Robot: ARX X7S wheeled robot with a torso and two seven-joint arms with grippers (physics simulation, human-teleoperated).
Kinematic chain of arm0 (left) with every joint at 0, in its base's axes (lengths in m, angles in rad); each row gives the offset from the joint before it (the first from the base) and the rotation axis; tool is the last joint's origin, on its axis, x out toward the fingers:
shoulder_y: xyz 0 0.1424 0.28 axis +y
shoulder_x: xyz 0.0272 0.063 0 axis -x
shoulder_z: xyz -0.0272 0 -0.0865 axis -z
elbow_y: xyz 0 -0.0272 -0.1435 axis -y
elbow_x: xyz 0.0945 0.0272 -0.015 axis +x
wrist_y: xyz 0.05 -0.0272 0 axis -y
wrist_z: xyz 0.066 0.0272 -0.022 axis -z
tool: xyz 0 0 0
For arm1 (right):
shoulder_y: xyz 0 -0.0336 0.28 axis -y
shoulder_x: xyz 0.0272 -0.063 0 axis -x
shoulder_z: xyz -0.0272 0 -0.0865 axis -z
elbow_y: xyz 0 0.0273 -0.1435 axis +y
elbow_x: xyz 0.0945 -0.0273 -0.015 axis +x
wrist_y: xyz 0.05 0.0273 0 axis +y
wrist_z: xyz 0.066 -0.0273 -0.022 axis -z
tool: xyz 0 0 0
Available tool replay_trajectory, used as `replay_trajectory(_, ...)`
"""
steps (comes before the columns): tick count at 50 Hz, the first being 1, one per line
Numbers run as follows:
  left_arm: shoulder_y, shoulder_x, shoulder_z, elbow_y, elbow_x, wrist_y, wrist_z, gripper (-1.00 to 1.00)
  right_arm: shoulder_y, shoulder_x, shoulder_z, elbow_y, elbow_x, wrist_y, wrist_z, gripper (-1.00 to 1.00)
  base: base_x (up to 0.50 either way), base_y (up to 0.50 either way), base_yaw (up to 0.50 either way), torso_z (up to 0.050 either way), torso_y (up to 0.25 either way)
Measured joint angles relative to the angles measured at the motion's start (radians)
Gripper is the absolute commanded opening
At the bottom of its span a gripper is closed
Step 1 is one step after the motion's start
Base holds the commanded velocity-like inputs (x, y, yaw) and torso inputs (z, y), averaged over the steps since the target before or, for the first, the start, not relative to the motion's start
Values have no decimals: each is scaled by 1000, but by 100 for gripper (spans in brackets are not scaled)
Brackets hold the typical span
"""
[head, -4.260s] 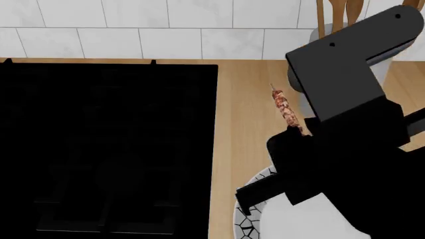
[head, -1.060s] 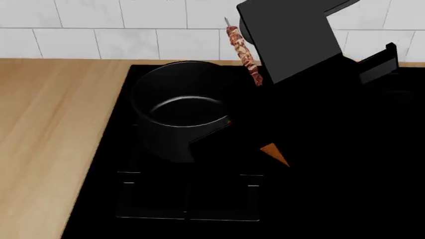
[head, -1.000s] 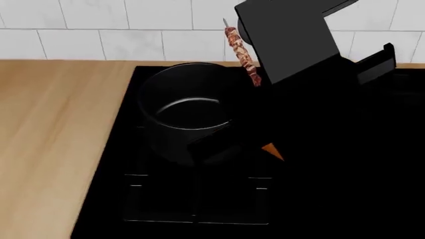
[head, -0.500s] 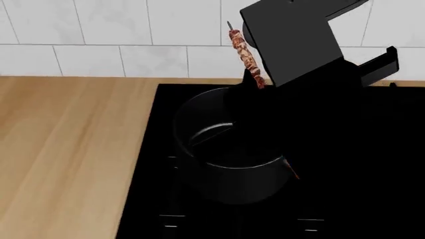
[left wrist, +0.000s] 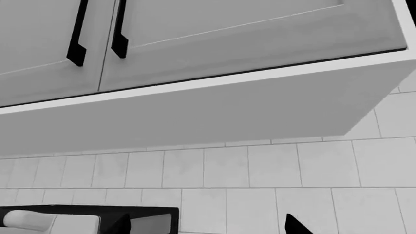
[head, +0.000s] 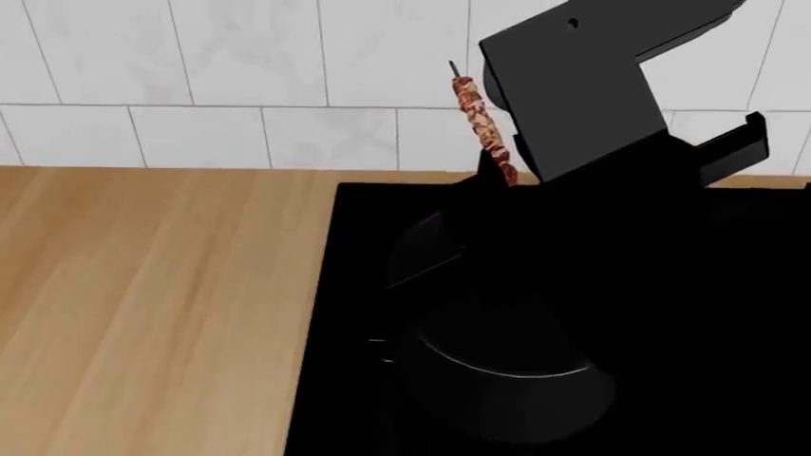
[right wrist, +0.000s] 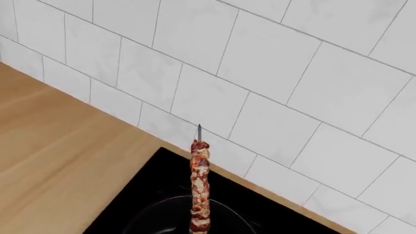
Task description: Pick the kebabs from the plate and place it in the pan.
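The kebabs (head: 484,131) stand nearly upright, tip up, held aloft in the right pincer (head: 512,180), which is clenched on the lower end. They hang above the pan (head: 500,361) on the black cooktop (head: 342,313), near the desk's (head: 152,304) back edge. The left pincer is out of view.
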Motion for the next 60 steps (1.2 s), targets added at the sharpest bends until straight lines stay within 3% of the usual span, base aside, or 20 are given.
replay_trajectory(17, 0, 8, 7, 0, 9, 0, 5, 100, -18, 10, -12, 51, -20, -2, -36, -100, 3, 0, 0, 0, 1)
replay_trajectory(60, 0, 8, 22, 0, 16, -5, -6, 100, 51, -107, -137, 454, -127, 74, -222, -100, 0, 0, 0, 0, 0)
